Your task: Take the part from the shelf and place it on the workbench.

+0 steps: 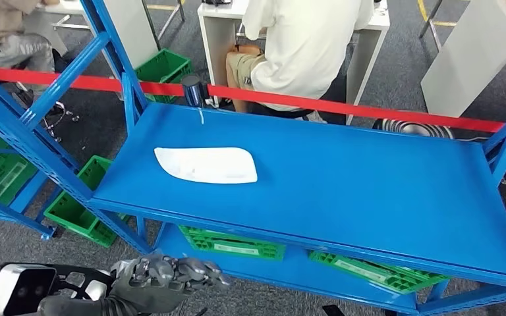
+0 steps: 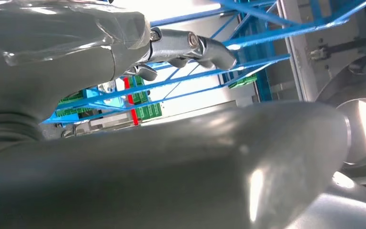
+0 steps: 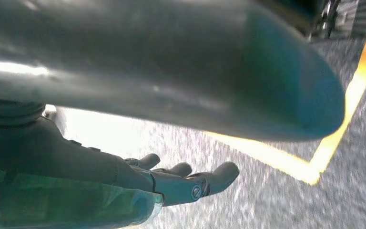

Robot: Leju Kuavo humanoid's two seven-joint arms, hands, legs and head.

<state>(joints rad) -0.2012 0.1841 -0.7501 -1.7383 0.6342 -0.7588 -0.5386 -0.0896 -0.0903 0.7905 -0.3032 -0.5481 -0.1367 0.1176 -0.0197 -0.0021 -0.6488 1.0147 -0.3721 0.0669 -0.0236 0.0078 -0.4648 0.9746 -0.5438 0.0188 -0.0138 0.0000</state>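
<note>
Shelf: the blue shelf [image 1: 342, 178] stands before the robot, its top level broad and flat.
Part: 1 white part [image 1: 205, 164] lies flat on that level, toward 10 o'clock of its middle.
Left hand: the left hand [image 1: 165, 280] hangs low at 7 o'clock, fingers [image 1: 197, 268] loosely curled, holding nothing, well apart from the part.
Right hand: the right hand [image 3: 171, 183] has fingers extended over carpet, empty.
Approach: I'd lift the left hand above the shelf edge first, then slide fingers under the thin rim.
</note>
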